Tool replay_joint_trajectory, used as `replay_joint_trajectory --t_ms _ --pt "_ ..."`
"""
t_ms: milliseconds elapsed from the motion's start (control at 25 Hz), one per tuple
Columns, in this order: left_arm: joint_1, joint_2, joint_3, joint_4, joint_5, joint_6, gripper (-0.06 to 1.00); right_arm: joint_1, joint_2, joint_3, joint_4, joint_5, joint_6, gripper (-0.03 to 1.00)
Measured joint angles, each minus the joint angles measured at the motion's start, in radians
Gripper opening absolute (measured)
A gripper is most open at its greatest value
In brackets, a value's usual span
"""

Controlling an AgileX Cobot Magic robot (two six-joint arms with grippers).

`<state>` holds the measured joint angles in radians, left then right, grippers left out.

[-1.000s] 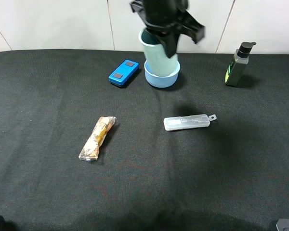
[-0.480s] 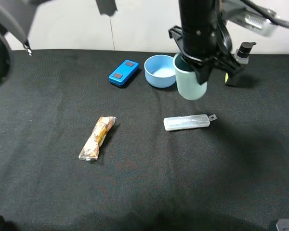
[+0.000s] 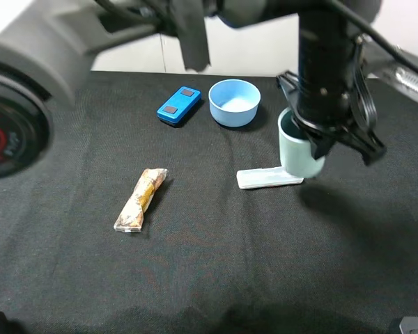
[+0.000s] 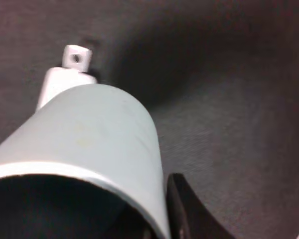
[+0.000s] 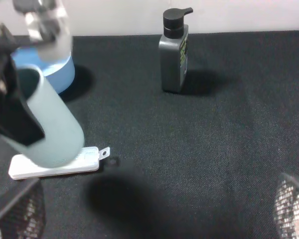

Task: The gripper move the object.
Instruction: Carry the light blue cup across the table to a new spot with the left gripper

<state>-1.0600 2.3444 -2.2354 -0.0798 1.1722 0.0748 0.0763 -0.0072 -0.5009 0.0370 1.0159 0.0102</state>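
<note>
My black fingered left gripper (image 3: 318,139) is clamped on the rim of the pale teal plastic tumbler cup (image 3: 297,156), presumably to carry it, tilted, clear of the black cloth, above the flat white plastic case (image 3: 265,179), apart from the light-blue bowl (image 3: 234,102).

Arm reaching across, left gripper (image 3: 308,137) clamped on cup (image 3: 297,157)

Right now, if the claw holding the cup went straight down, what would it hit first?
Probably the flat white case. The left gripper points down, and its cup hangs over the case's end. Depth is unclear, so it might land on the black cloth beside it.
</note>
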Motion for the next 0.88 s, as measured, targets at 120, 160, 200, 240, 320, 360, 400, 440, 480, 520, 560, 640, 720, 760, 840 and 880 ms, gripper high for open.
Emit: replay_joint_trajectory --t_ms 120,160,200,240,320,360,400,440,480,520,560,640,720,760,840,880 --pt "-0.026 0.019 0.0 -0.022 -0.02 0.001 0.02 0.0 0.0 0.0 0.0 0.0 0.0 0.69" --pt "-0.035 0.023 0.0 -0.023 -0.031 0.003 0.02 0.0 0.0 0.0 0.0 0.0 0.0 0.69" --pt "-0.043 0.027 0.0 -0.024 -0.043 0.004 0.02 0.0 0.0 0.0 0.0 0.0 0.0 0.69" --pt "-0.051 0.031 0.0 -0.026 -0.054 0.005 0.02 0.0 0.0 0.0 0.0 0.0 0.0 0.69" --pt "-0.062 0.042 0.0 -0.029 -0.074 0.005 0.02 0.0 0.0 0.0 0.0 0.0 0.0 0.69" --pt "-0.065 0.046 0.0 -0.031 -0.084 0.007 0.02 0.0 0.0 0.0 0.0 0.0 0.0 0.69" --pt "-0.068 0.054 0.0 -0.032 -0.094 0.007 0.02 0.0 0.0 0.0 0.0 0.0 0.0 0.69" --pt "-0.071 0.06 0.0 -0.033 -0.103 0.007 0.02 0.0 0.0 0.0 0.0 0.0 0.0 0.69" --pt "-0.071 0.068 0.0 -0.033 -0.112 0.008 0.02 0.0 0.0 0.0 0.0 0.0 0.0 0.69" --pt "-0.072 0.075 0.0 -0.033 -0.121 0.008 0.02 0.0 0.0 0.0 0.0 0.0 0.0 0.69" --pt "-0.072 0.083 0.0 -0.033 -0.126 0.008 0.02 0.0 0.0 0.0 0.0 0.0 0.0 0.69" --pt "-0.072 0.096 0.0 -0.033 -0.141 0.008 0.02 0.0 0.0 0.0 0.0 0.0 0.0 0.69" --pt "-0.072 0.107 0.0 -0.033 -0.155 0.015 0.02 0.0 0.0 0.0 0.0 0.0 0.0 0.69" --pt "-0.072 0.11 0.0 -0.033 -0.165 0.024 0.02 0.0 0.0 0.0 0.0 0.0 0.0 0.69" --pt "-0.072 0.114 0.0 -0.033 -0.184 0.045 0.02 0.0 0.0 0.0 0.0 0.0 0.0 0.69" --pt "-0.072 0.114 0.0 -0.033 -0.192 0.055 0.02 0.0 0.0 0.0 0.0 0.0 0.0 0.69"
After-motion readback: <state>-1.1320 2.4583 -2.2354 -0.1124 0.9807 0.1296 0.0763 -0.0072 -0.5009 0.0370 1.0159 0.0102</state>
